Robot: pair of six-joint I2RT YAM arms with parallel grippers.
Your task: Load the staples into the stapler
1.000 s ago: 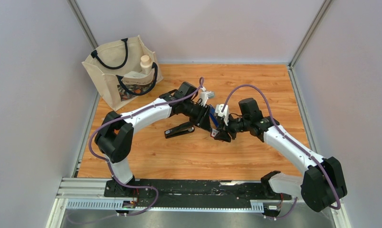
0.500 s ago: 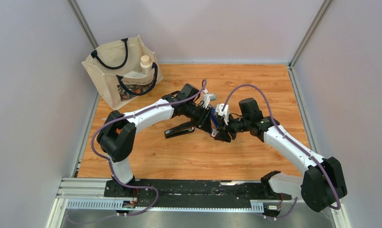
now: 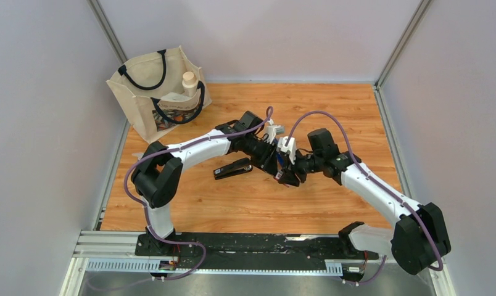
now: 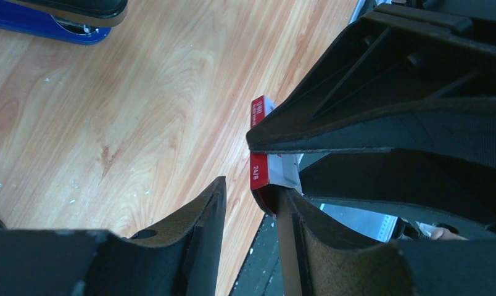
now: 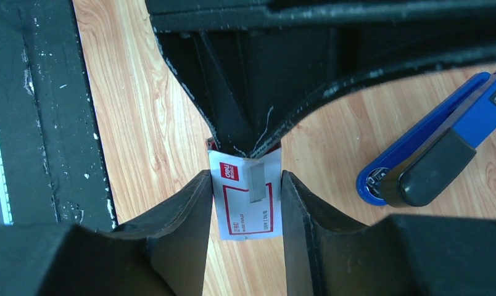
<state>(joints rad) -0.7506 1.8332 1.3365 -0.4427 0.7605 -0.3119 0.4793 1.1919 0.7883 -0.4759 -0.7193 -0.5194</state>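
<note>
The staples, a small white box with red print (image 5: 248, 203), are held between the fingers of my right gripper (image 5: 245, 174) above the wooden table. My left gripper (image 4: 248, 185) faces it end-on with its jaws apart. Its right finger (image 4: 295, 228) touches the box's red end flap (image 4: 259, 169); its left finger stands clear. The blue stapler (image 5: 437, 154) with the black top lies on the table just beside the two grippers and also shows in the left wrist view (image 4: 48, 21). In the top view the grippers meet at mid-table (image 3: 284, 169) and cover the box.
An all-black stapler (image 3: 233, 168) lies just left of the grippers, under my left forearm. A cream tote bag (image 3: 159, 92) with a bottle stands at the back left. The black base rail (image 3: 233, 243) runs along the near edge.
My left arm has moved a little right and toward the near edge, bringing its gripper up against the box end. My right gripper has stayed almost still with the box.
</note>
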